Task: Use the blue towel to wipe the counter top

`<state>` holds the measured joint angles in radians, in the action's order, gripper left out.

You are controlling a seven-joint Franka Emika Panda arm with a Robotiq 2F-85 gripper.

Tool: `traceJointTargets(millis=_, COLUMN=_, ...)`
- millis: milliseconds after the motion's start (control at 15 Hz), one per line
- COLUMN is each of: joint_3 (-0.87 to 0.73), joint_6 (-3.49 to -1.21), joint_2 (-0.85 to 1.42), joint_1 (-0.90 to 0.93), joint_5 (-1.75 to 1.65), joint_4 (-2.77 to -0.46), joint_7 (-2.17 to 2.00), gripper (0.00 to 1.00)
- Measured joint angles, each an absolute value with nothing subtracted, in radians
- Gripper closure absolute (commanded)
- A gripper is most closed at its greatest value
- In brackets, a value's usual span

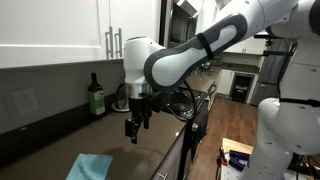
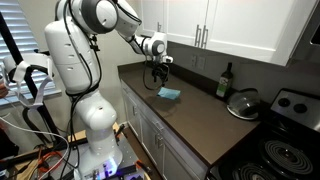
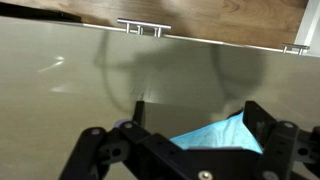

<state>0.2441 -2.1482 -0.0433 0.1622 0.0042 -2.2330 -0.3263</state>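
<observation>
Blue towel (image 1: pixel 90 167) on dark kitchen counter (image 1: pixel 45 140)

The blue towel (image 1: pixel 90 166) is a small, light-blue cloth lying loosely rumpled and almost flat on the dark, glossy tabletop (image 1: pixel 45 138). Both exterior views show it well back from the tabletop's front edge. Nothing holds it. The wrist view shows only one creased corner of it.

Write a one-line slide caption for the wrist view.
Open Robotiq gripper hovers above the blue towel lying on the dark, glossy counter top, metal handles visible past its edge.
</observation>
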Motion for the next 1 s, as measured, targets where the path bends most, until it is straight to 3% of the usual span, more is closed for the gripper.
traceJointTargets(millis=1000, joint_3=0.207, joint_6=-2.339, joint_2=0.298, joint_1=0.25, joint_5=-0.014, joint_4=-1.999, joint_7=-0.326, gripper=0.0)
